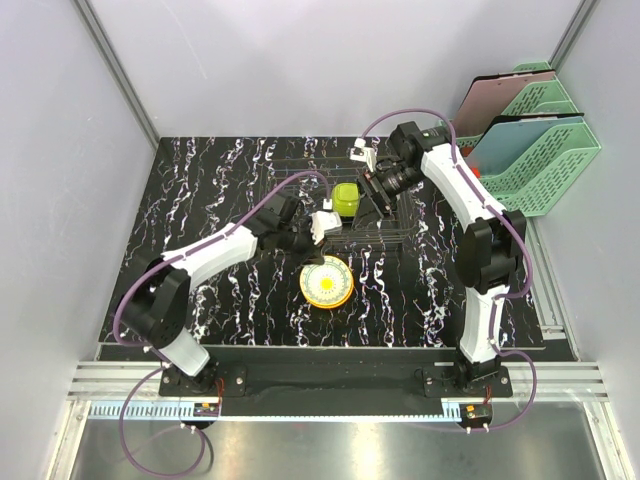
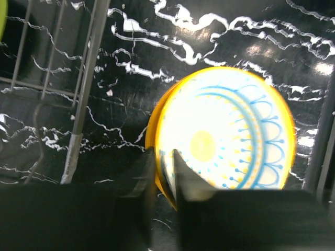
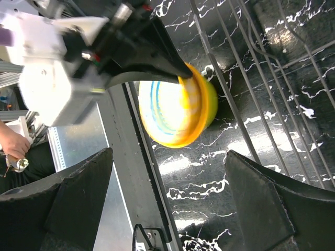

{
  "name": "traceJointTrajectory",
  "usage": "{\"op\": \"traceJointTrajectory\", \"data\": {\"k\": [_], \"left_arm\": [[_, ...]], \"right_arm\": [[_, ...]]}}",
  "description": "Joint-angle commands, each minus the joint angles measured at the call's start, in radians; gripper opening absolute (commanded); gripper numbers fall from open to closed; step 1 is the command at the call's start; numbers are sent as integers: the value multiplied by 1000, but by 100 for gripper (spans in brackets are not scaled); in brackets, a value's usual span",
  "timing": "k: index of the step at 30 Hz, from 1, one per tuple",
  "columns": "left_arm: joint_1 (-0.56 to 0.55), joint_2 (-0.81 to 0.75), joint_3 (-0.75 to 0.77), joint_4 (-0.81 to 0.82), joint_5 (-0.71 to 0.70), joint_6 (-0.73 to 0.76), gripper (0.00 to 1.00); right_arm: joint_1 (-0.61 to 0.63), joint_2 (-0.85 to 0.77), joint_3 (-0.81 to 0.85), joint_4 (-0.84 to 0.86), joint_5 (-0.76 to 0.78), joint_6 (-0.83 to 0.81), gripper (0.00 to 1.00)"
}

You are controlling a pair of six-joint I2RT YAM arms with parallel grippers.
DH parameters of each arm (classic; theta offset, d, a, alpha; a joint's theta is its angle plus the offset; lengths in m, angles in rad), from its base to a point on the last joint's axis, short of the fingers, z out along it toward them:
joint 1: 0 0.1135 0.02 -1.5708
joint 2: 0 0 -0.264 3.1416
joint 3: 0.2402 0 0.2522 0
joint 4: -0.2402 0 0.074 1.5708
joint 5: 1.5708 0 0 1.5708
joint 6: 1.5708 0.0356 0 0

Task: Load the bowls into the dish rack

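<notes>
While the left pincer point(image 2: 163, 175) bites down on the rim of the yellow bowl point(image 2: 225, 130), its two dark fingers point(image 2: 138, 188) sit either side of that edge, one inside and one outside, pressed tight on it. You can see the bowl's inside clearly from the left wrist view: pale, with blue arcs and dots around a yellow centre. From overhead, the bowl is just in front of the dish rack point(image 2: 88, 73), near the middle of the black marbled worktop point(image 1: 220, 190), opening facing up. It looks blurred from the right wrist view, and I can't tell whether its base touches the worktop or hangs just clear of it.

Over on the other side, the right pincer point(image 3: 167, 157) is spread wide, nothing between its fingers. It hovers over the thin wire rack, just beside the lime green bowl point(image 1: 347, 200), which is already inside the wires.

Rack wires run behind the yellow bowl, close but not touching it. Green mesh trays point(image 1: 540, 160) stand off at the far right corner, well apart from all this. A person's hand point(image 3: 13, 146) shows well away from the worktop.
</notes>
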Motion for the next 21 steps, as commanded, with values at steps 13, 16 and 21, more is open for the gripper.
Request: {"op": "traceJointTrajectory", "data": {"k": [13,16,21], "left_arm": [[-5,-27,82,-77,-20,19,0],[-5,-82,103,-78,-17,-12,0],[-4,-221,148,-78,37,-41,0]], "right_arm": [[-7,-41,74,-283,22,31,97],[-7,-43,73,-283,9,29,97],[-7,-52,56,-285,-89,24,100]]}}
